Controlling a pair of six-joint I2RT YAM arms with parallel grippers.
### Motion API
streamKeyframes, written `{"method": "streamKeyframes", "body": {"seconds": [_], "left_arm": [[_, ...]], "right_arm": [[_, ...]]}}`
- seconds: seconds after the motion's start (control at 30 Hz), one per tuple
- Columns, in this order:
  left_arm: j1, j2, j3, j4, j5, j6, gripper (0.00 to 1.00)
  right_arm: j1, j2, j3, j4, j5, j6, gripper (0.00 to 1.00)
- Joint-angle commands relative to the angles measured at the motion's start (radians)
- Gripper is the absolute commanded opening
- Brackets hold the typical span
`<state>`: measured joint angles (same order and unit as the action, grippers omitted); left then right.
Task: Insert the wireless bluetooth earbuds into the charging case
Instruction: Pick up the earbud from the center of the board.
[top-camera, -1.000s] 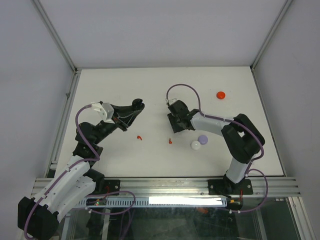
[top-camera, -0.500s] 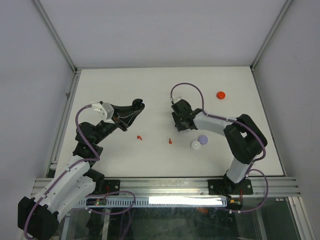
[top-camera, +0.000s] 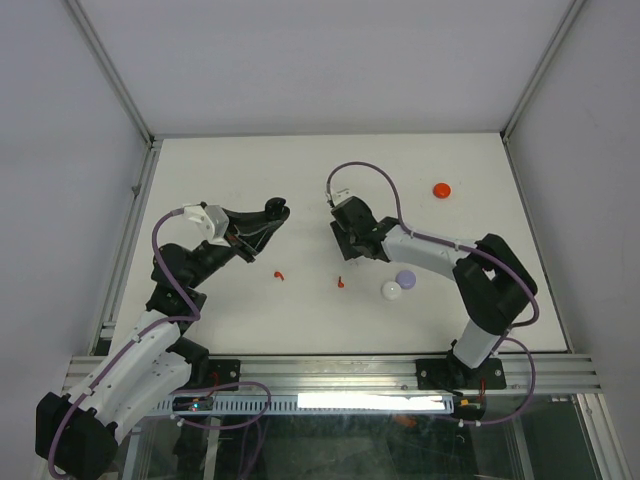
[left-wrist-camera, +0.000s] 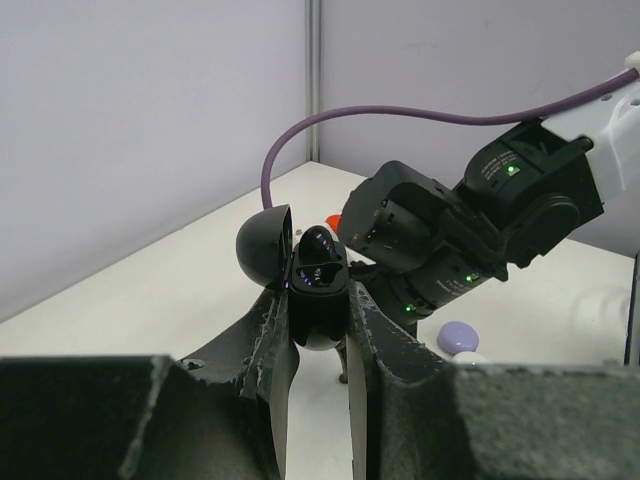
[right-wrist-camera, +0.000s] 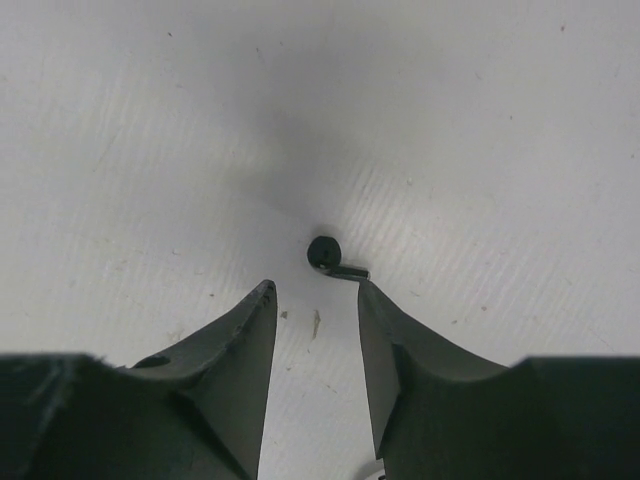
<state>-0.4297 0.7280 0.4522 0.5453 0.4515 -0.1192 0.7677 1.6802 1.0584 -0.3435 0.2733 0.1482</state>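
While flat on table (right-wrist-camera: 130, 130), black earbud (right-wrist-camera: 324, 253), stem rightward

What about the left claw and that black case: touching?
Touching. The left wrist view shows the left gripper clamping the open black charging case between its fingers, no gap.

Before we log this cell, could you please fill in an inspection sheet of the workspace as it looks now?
Surface: white table, no spills seen.
Job's things: black charging case, lid open, held off the table; black earbud lying on the table; red earbuds lying loose; lilac case, white case and red case on the table.
Clutter: nothing seen.
Grippers: left tool shut on the black charging case; right tool open, just short of the black earbud.
Cables: purple cable arcs above the right wrist.
Surroundings: grey walls; metal rail at near edge.
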Motion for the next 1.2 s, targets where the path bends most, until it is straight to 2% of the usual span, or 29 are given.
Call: {"method": "streamKeyframes", "body": {"seconds": [0.0, 0.73, 1.17], "left_arm": [[0.014, -0.014, 0.043, 0.035, 0.004, 0.002, 0.0], [0.014, -0.013, 0.045, 0.034, 0.016, 0.003, 0.0], [0.014, -0.006, 0.042, 0.04, 0.021, 0.005, 0.0]], "right_arm": [[0.011, 0.051, 0.065, 0.041, 0.022, 0.006, 0.4], [0.01, 0.155, 0.087, 0.044, 0.058, 0.009, 0.26], [-0.001, 0.194, 0.117, 0.02, 0.015, 0.017, 0.26]]}}
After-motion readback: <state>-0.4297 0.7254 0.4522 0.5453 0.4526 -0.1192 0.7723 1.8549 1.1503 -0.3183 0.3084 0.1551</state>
